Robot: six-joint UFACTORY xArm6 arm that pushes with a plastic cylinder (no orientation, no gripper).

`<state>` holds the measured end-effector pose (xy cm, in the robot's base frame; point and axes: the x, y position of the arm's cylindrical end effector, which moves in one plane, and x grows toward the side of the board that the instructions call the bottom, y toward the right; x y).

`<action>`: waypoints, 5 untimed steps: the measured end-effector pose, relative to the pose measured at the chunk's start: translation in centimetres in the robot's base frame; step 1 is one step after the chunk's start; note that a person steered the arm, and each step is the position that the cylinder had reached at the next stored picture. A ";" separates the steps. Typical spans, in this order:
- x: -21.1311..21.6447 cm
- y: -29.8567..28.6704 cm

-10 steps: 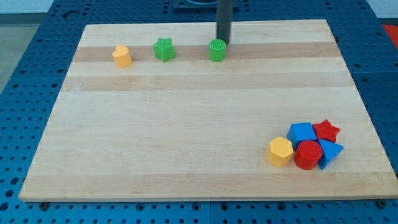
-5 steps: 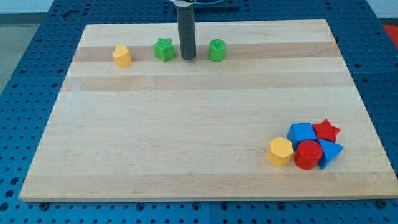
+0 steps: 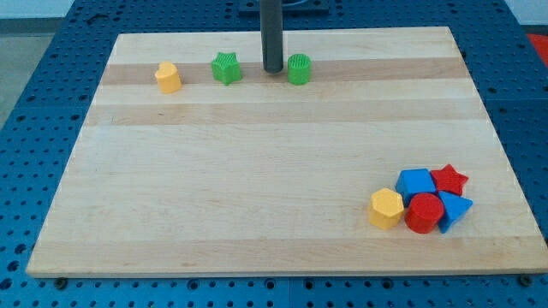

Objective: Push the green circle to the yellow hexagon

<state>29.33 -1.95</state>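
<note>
The green circle (image 3: 300, 68) sits near the view's top, right of centre-left. My tip (image 3: 272, 69) stands just to its left, close beside it; I cannot tell if it touches. The yellow hexagon (image 3: 386, 208) lies far away at the view's bottom right, at the left edge of a cluster of blocks.
A green star (image 3: 226, 68) lies left of my tip, and a second yellow block (image 3: 169, 77) further left. By the yellow hexagon are a red cylinder (image 3: 423, 213), a blue cube (image 3: 415, 183), a red star (image 3: 449, 180) and a blue triangle (image 3: 455, 210). The wooden board (image 3: 257, 188) sits on a blue pegboard.
My tip went from above the green circle to its left, between circle and star, then shifted right and slightly up toward the circle. No block has moved.
</note>
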 end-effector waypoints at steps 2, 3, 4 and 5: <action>-1.2 1.0; -2.7 1.7; -2.2 4.4; -0.3 6.7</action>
<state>29.07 4.76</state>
